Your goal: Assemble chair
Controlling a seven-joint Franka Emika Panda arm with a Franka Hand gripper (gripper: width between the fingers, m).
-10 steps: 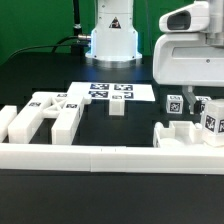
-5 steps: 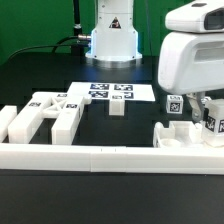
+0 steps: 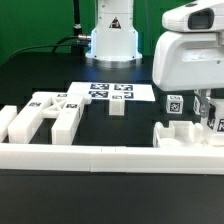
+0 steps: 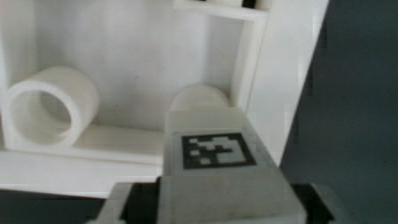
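Change: the claw [image 3: 208, 112] has narrowed from wide open. The arm is otherwise in place at the exterior view's right.
Claw: jaws partly closed. The pads seem to press both sides of the tagged block [image 4: 221, 150], which stands among the right-hand parts.
Meaning: judged to be a fresh grasp in the screwing step. A leg already stands in the chair seat, being screwed in.
Chair: partly loose parts. A cluster [image 3: 48, 110] lies at the exterior view's left by the rail [image 3: 100, 155], a small piece [image 3: 117, 108] sits just beside the marker board [image 3: 110, 91], and the rest are under the claw.
Materials: matte white plastic, blocky and square-edged, with printed black-and-white tags. A round ring [image 4: 45, 100] is moulded into the neighbouring part. The table [image 3: 40, 70] is black.
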